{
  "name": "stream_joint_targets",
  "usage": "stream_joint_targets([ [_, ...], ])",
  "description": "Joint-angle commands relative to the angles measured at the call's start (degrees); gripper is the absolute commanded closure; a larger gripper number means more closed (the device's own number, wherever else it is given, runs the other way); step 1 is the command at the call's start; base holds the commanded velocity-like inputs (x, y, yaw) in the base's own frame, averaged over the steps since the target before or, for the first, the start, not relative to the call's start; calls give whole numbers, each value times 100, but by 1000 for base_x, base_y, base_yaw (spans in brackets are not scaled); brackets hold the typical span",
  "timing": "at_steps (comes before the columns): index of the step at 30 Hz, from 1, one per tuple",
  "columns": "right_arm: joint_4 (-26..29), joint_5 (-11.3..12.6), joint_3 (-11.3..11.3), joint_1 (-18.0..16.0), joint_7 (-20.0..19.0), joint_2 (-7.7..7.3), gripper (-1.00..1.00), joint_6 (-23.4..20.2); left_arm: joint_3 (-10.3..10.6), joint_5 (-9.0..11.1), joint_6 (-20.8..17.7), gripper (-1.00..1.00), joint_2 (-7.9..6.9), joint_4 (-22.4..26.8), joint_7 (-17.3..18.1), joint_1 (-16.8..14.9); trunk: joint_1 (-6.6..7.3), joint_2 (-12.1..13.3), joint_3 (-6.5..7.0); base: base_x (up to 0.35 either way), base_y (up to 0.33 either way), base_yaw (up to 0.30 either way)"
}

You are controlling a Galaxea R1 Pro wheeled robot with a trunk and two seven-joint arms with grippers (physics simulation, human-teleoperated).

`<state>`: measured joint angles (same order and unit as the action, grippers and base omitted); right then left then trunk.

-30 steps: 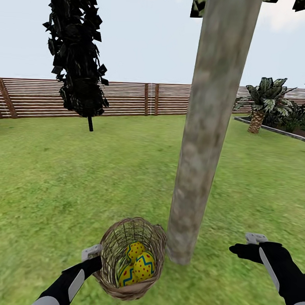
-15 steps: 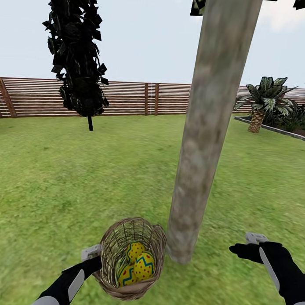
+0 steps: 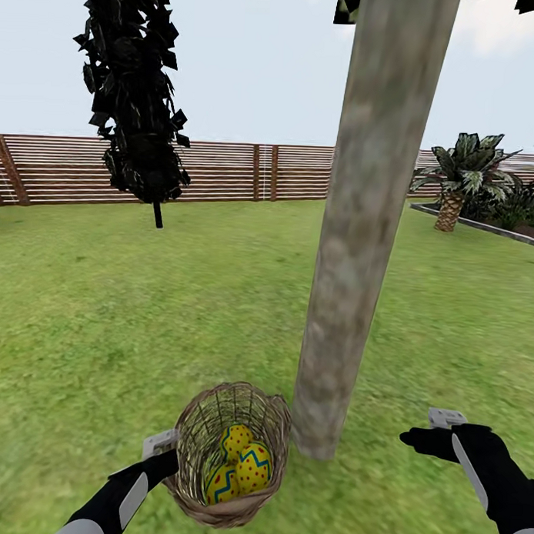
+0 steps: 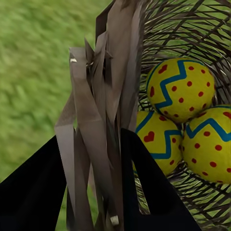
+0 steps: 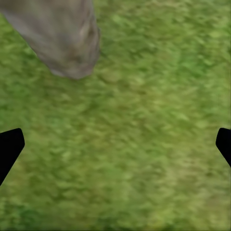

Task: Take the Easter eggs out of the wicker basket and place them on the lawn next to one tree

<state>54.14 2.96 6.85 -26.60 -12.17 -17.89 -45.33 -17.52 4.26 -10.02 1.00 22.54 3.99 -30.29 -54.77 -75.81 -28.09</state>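
Note:
The wicker basket [image 3: 215,419] sits tilted at the foot of the tree [image 3: 352,254], holding the three Easter eggs [image 3: 242,460]. They are yellow with red dots and blue zigzags, and show close up as eggs [image 4: 180,89] through the basket's open top. My left gripper [image 3: 170,458] is shut on the basket's left wall. Its dark fingers [image 4: 33,192] straddle the woven basket wall [image 4: 96,120]. Whether the basket rests on the lawn [image 3: 142,309] I cannot tell. My right gripper [image 3: 421,436] hangs open to the right of the trunk, over bare grass, with the trunk's base [image 5: 67,43] beside it.
A dark thin-trunked tree [image 3: 138,101] stands at the back left. A brown slat fence [image 3: 224,173] runs across the far side. A short palm [image 3: 455,181] grows just in front of a raised bed at the right. Open grass stretches left of and behind the trunk.

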Motion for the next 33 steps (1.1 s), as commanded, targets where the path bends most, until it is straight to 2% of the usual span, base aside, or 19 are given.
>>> stream_joint_targets([
  [1,-2,29,8,-3,-5,3,-100,-29,-39,66,-44,100,5,14,32,-3,-22,-45,-24,0,0,0],
  [30,-26,29,-53,-3,-5,5,-100,-20,-41,66,-44,100,5,19,26,-3,-659,-1209,-545,0,0,0],
  [33,-184,21,-69,-3,-3,5,-100,-12,-41,66,-44,100,5,22,24,-3,-725,-1329,-599,0,0,0],
])
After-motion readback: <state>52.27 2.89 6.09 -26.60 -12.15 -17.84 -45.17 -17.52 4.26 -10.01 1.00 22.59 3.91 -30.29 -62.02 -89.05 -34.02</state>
